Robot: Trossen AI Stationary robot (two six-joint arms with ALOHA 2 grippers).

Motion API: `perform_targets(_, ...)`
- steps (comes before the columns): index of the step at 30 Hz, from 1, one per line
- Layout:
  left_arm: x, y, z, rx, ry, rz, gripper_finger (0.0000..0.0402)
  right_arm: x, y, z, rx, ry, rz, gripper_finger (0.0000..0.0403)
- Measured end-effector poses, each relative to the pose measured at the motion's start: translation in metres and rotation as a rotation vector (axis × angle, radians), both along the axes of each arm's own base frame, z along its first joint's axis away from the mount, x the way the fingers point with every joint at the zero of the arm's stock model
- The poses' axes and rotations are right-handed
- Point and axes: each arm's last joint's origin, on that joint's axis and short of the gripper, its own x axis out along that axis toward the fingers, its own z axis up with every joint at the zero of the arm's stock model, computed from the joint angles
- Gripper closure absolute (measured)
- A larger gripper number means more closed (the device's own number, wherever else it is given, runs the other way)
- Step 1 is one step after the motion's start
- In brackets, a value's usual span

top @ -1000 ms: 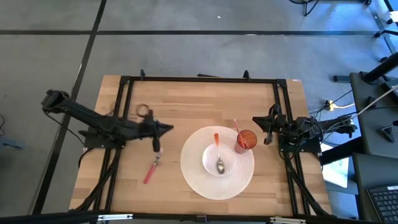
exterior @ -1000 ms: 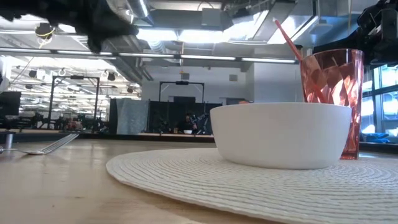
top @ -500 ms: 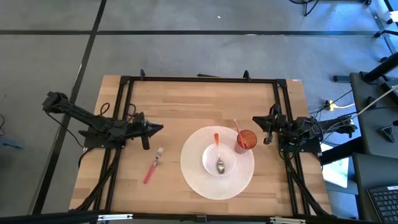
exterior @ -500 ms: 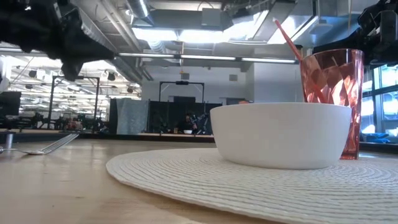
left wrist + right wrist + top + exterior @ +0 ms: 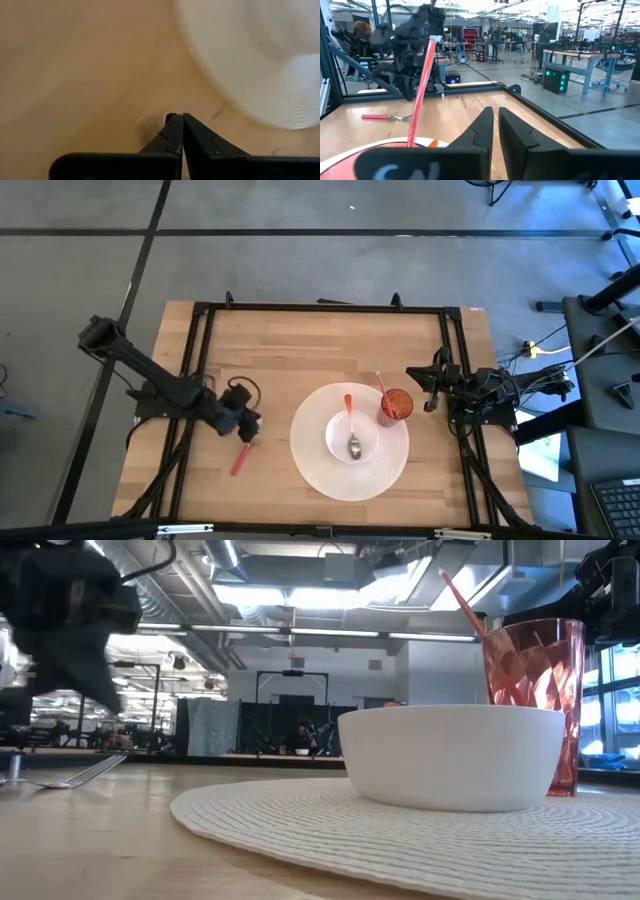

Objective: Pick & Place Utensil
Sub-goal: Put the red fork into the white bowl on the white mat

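The fork point(image 5: 240, 457) has a red handle and metal tines and lies flat on the wooden table, left of the white placemat point(image 5: 312, 465); it also shows in the low view point(image 5: 72, 780) and the right wrist view point(image 5: 385, 117). My left gripper point(image 5: 246, 424) hovers above the fork's tine end, which it hides from overhead. Its fingers are shut point(image 5: 175, 117) and stand clear of the table in the low view point(image 5: 75, 630). My right gripper point(image 5: 495, 117) waits shut at the table's right side point(image 5: 432, 385).
A white bowl point(image 5: 352, 438) sits on the placemat with an orange-handled spoon point(image 5: 350, 425) in it. A red cup point(image 5: 396, 405) with a straw point(image 5: 422, 82) stands at the placemat's far right. Black frame rails point(image 5: 200, 360) run along the table's sides. Bare wood lies left of the fork.
My left gripper first drew back toward the table's left edge, then swung toward the near edge and came down over the fork's tine end. The fork, bowl, cup and right arm have stayed where they were.
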Motion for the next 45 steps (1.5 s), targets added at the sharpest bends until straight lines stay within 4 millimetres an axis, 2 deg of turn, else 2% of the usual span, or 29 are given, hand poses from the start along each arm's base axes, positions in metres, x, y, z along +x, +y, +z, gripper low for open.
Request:
perform_targets(4, 0.007, -0.013, 0.005, -0.053, 0.203, 0.120, 0.0398, 0.000, 0.000, 0.000, 0.001, 0.000, 0.000, 0.0373)
perform_targets(9, 0.018, -0.033, 0.008, -0.144, 0.324, 0.091, 0.0381, 0.000, 0.000, 0.000, 0.001, 0.000, 0.000, 0.0373)
perform_targets(14, 0.027, -0.045, 0.005, -0.171, 0.355, 0.069, 0.0330, 0.000, 0.000, 0.000, 0.001, 0.001, 0.000, 0.0373)
perform_targets(22, 0.027, -0.046, -0.008, -0.191, 0.450, 0.155, 0.0230, 0.000, 0.000, -0.001, 0.020, 0.000, 0.002, 0.0373)
perform_targets(28, 0.031, -0.051, -0.019, -0.210, 0.494, 0.160, 0.0190, 0.000, 0.000, -0.002, 0.020, 0.008, 0.002, 0.0373)
perform_targets(33, 0.037, -0.055, -0.035, -0.202, 0.534, 0.171, 0.0191, 0.000, 0.000, -0.002, 0.018, 0.015, 0.002, 0.0373)
perform_targets(38, 0.040, -0.055, -0.047, -0.202, 0.616, 0.190, 0.0213, 0.000, 0.000, -0.003, 0.017, 0.020, 0.002, 0.0373)
perform_targets(42, 0.044, -0.054, -0.051, -0.230, 0.640, 0.207, 0.0260, 0.000, 0.000, -0.003, 0.017, 0.022, 0.002, 0.0373)
perform_targets(45, 0.046, -0.053, -0.050, -0.234, 0.616, 0.208, 0.0318, 0.000, 0.000, -0.003, 0.016, 0.023, 0.002, 0.0373)
